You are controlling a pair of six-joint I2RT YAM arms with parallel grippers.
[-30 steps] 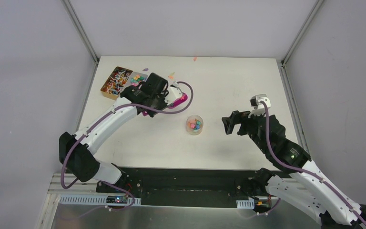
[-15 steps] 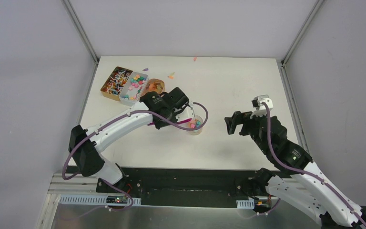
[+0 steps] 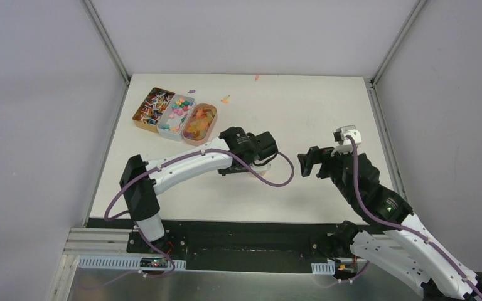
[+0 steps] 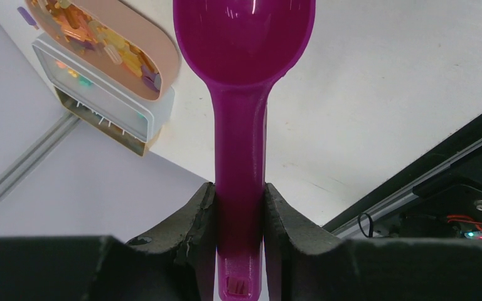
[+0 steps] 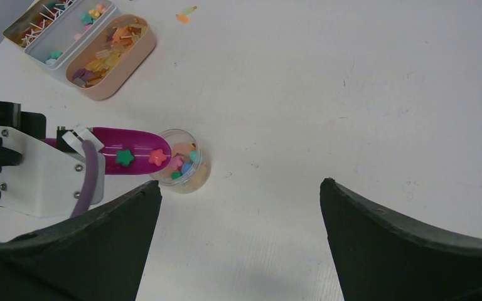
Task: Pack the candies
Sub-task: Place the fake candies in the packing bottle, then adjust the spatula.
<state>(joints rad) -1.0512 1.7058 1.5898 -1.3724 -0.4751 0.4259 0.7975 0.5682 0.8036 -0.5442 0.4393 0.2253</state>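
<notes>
My left gripper is shut on the handle of the magenta scoop. In the right wrist view the scoop lies level with its tip over the rim of the small clear jar. A green star candy and an orange-red one sit in the scoop. More mixed candies fill the jar. In the top view the left gripper covers the jar. My right gripper is open and empty, just right of the jar.
Three candy trays stand at the back left: a brown one, a grey one and a peach one, which also shows in the left wrist view. Loose candies lie near the table's far edge.
My left arm has swung right and forward from the trays, carrying the scoop to the jar. My right gripper has barely moved.
</notes>
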